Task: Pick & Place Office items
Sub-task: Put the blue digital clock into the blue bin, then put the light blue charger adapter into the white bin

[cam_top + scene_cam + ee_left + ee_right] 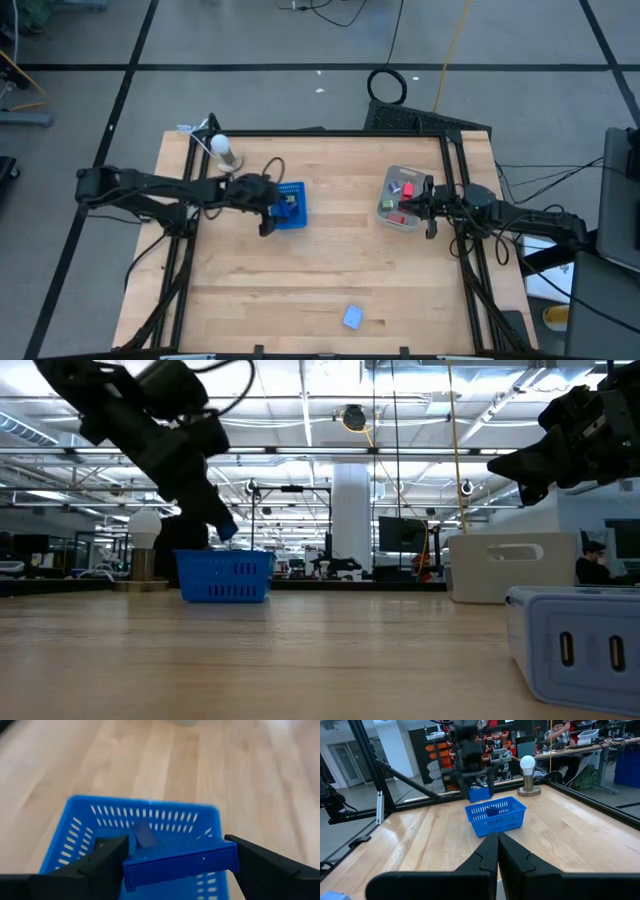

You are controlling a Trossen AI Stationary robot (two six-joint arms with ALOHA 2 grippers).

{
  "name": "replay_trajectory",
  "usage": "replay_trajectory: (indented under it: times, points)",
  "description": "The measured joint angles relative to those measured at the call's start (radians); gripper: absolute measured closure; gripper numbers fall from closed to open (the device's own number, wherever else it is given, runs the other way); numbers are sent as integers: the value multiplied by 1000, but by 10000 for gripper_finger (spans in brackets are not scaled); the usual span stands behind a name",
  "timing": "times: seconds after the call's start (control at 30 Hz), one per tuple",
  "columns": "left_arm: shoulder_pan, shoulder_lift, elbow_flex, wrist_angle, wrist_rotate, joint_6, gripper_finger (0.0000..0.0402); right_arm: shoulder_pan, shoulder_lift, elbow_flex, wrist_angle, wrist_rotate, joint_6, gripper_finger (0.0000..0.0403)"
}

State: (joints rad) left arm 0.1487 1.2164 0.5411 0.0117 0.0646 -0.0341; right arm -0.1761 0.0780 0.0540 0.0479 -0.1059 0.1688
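Two fingers of the left gripper (175, 862) clamp a blue piece (180, 864) just above the blue basket (290, 208), left of centre. The right gripper (497, 851), fingers pressed together, hovers by the grey bin (401, 197) at right.

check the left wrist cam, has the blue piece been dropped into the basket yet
No, the left gripper fingers hold the blue piece above the blue basket.
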Motion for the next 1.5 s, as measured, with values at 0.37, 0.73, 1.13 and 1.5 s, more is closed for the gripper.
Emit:
replay_trajectory:
  times: [0.37, 0.73, 1.13, 1.5]
  points:
    - [47, 143, 60, -81, 16, 104, 137, 0, 0, -2, 1, 0, 1, 401]
    - [18, -28, 60, -36, 45, 111, 153, 0, 0, -3, 1, -2, 0, 401]
    - [-82, -474, -75, 42, 41, 49, 340, 0, 0, -4, 2, -3, -13, 401]
    - [-85, -629, -397, 366, 8, 5, 398, 0, 0, -4, 9, -3, -25, 401]
